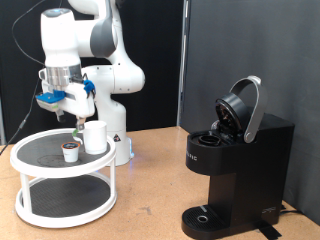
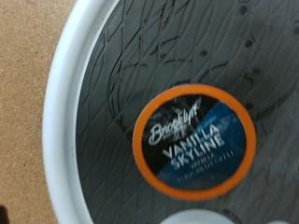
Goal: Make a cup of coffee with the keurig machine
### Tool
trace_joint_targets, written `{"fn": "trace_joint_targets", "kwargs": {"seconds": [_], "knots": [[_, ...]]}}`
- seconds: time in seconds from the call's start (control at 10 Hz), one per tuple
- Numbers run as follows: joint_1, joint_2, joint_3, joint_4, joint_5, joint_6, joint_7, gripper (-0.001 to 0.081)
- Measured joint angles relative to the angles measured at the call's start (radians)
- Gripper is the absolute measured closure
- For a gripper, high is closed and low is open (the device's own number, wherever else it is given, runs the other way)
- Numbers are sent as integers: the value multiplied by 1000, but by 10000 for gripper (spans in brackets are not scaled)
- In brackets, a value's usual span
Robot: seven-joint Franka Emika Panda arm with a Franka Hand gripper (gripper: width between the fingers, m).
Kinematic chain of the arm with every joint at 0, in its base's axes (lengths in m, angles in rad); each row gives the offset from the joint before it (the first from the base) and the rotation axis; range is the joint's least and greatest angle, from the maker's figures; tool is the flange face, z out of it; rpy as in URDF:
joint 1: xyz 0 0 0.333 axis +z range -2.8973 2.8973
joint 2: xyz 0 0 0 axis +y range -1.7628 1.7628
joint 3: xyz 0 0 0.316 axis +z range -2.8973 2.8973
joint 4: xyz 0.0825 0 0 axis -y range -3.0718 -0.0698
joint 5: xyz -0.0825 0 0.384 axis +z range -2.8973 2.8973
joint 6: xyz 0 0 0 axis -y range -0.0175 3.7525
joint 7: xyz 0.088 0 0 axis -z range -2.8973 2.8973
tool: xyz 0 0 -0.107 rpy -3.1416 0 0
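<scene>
white cup (image 1: 95,137), blk keurig machine (image 1: 240,165), orange-rimmed pod (image 2: 194,141)

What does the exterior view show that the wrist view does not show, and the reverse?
Only the exterior view shows the gripper hanging above the round white tray, the cup and the keurig machine with its lid raised. Only the wrist view shows the pod lid's print, "Vanilla Skyline". Both show the pod on the tray.
</scene>
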Motion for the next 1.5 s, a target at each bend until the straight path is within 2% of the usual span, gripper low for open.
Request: {"fn": "trace_joint_targets", "kwargs": {"seconds": [0.4, 0.8, 1.3, 1.5], "knots": [[-14, 52, 0, -51, -23, 120, 7, 72], [-23, 106, 0, -73, -27, 193, 7, 72], [-22, 131, 0, -88, -19, 216, 6, 72], [-22, 131, 0, -92, -15, 217, 6, 102]]}}
